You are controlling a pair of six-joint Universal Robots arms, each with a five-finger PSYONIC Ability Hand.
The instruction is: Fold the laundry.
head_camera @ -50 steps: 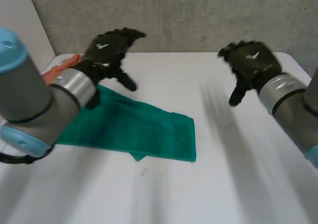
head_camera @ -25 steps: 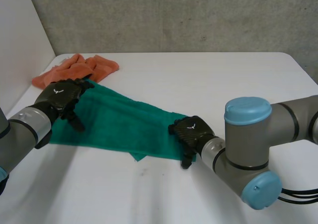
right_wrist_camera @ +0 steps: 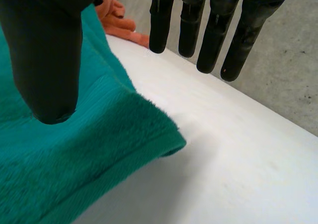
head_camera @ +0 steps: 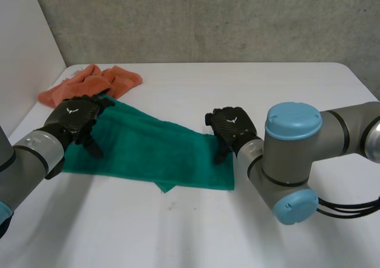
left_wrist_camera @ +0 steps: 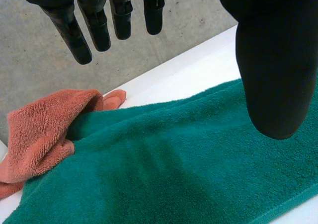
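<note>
Head view: left hand (head_camera: 74, 118), right hand (head_camera: 228, 125) over green towel (head_camera: 154, 152) ends. Wrist views: fingers (left_wrist_camera: 99, 25) released, straight.

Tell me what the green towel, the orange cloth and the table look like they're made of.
Green towel: looks like terry cotton, soft and matte; fine fuzzy pile and a hemmed edge. Orange cloth: likely terry too, with a coarser nubbly pile. Table: smooth white hard top, faint sheen; laminate or plastic, cannot tell which.
</note>
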